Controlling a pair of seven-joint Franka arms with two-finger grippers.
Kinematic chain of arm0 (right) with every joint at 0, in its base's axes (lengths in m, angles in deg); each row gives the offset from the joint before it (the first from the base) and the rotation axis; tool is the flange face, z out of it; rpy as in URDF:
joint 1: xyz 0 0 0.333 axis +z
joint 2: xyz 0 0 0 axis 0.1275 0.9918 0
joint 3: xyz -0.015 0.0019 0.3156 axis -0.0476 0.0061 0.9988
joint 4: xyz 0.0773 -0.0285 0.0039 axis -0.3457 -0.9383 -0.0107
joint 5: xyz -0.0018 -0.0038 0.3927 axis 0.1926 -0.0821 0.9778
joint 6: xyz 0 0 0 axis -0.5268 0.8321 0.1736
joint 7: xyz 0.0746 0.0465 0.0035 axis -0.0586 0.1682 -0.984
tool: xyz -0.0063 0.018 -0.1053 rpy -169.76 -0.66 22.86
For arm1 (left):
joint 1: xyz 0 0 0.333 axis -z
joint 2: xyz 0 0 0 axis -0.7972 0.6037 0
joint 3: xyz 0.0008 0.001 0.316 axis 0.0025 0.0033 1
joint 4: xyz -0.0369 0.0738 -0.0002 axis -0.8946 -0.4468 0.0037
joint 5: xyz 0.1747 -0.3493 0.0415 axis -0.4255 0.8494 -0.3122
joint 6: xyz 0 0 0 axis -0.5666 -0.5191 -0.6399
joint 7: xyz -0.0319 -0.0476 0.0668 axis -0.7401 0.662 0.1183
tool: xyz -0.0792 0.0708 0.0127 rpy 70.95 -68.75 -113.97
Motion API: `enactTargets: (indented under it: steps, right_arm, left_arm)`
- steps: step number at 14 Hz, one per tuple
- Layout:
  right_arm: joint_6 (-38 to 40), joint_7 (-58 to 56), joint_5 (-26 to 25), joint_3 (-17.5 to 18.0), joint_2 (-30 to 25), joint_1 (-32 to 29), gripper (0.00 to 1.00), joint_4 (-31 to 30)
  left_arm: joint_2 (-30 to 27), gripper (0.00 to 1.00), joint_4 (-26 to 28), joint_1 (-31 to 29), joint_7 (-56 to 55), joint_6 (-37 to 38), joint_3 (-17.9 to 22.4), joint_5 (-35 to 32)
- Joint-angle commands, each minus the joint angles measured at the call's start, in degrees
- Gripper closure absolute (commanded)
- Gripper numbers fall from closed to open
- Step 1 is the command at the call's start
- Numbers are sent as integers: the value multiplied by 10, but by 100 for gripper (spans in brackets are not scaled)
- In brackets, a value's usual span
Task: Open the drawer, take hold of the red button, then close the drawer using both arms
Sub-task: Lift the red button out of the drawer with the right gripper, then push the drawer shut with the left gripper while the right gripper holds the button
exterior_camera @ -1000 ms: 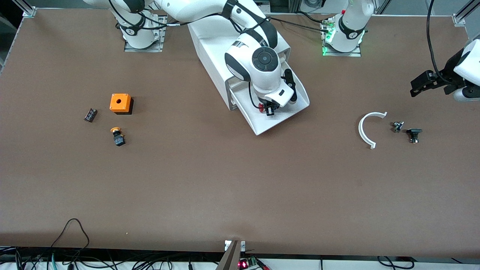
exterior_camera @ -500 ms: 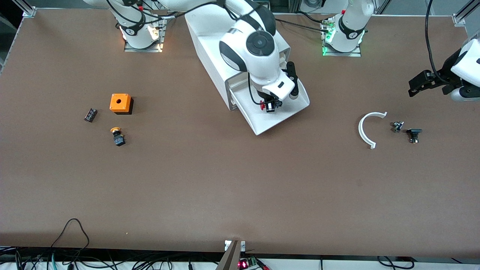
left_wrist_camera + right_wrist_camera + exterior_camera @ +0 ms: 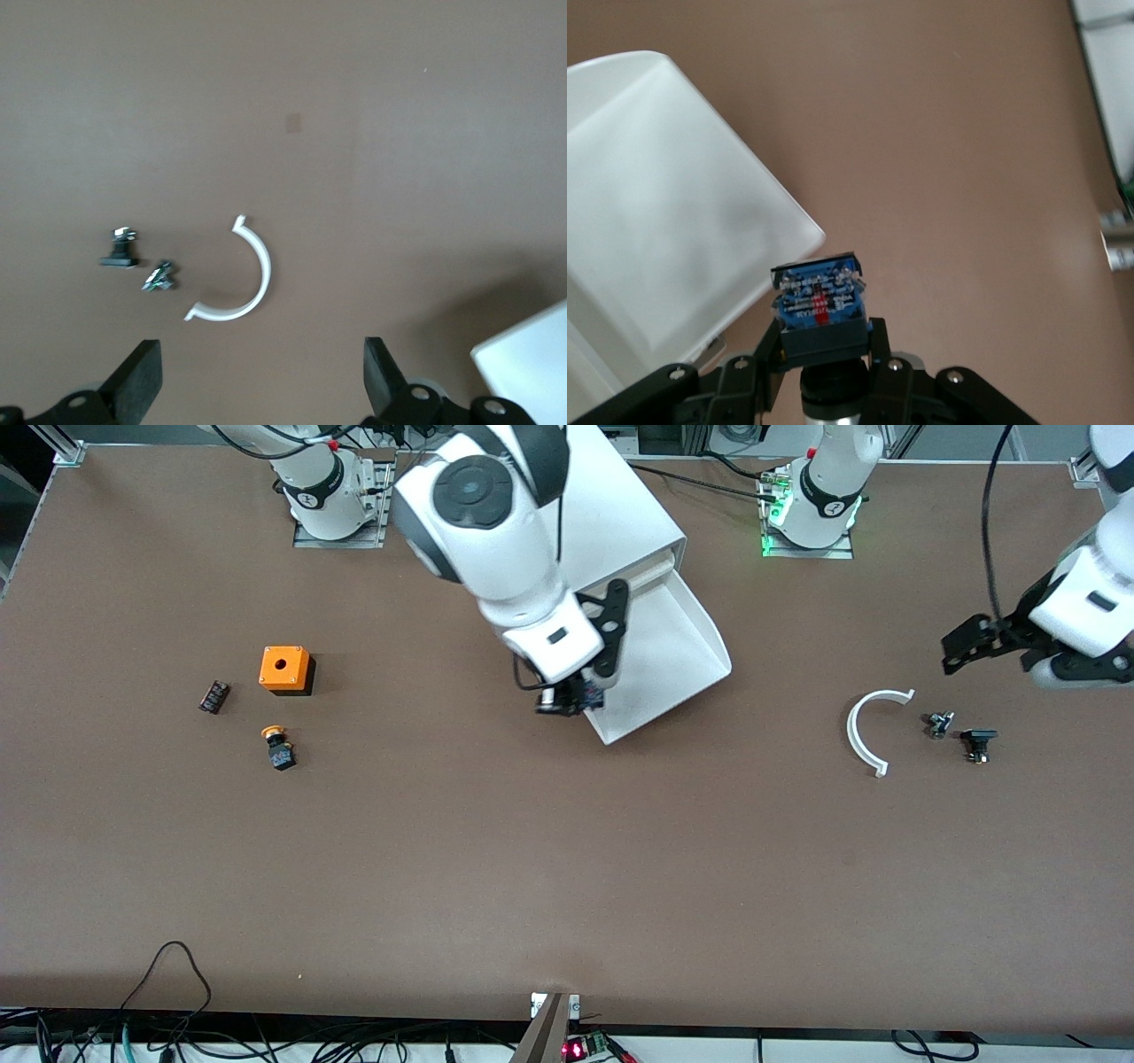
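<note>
The white drawer (image 3: 675, 646) stands pulled out of the white cabinet (image 3: 625, 509), and its tray (image 3: 656, 204) holds nothing that I can see. My right gripper (image 3: 571, 695) hangs over the drawer's corner nearest the right arm's end of the table. It is shut (image 3: 824, 341) on the button (image 3: 818, 303), gripping its black-and-blue body (image 3: 576, 693); the cap is hidden. My left gripper (image 3: 961, 646) hovers open (image 3: 261, 376) over the left arm's end of the table with nothing between its fingers, and it is on the move.
An orange box with a hole (image 3: 285, 669), a yellow-capped button (image 3: 278, 746) and a small black block (image 3: 213, 696) lie toward the right arm's end. A white arc piece (image 3: 868, 731) and two small black parts (image 3: 939, 724) (image 3: 977, 742) lie under the left gripper.
My right gripper has lifted the button out of the drawer and swung toward the right arm's end of the table. The left gripper has drifted slightly.
</note>
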Motion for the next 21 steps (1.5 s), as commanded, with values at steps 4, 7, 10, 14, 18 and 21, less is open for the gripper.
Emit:
enactTargets:
  steps: [4,7,10,14,18,21]
  right_arm:
    - [-35,213,-29,8,-95,-55,79,-171]
    - [-43,353,-41,6,-103,-94,79,-211]
    - [-46,428,-42,4,-132,-133,78,-274]
    - [-36,502,-51,4,-139,-171,78,-317]
    - [-96,513,-105,4,-140,-211,78,-414]
    - [-179,514,-106,3,-143,-227,78,-488]
  left_arm:
    - [99,0,51,76,-227,-158,-21,-6]
    - [142,0,120,113,-349,-300,-30,-5]
    - [178,0,157,157,-430,-398,-29,-5]
    - [192,0,181,187,-463,-402,-30,-2]
    - [171,0,217,200,-455,-397,-71,5]
    - [155,0,245,199,-455,-398,-118,5]
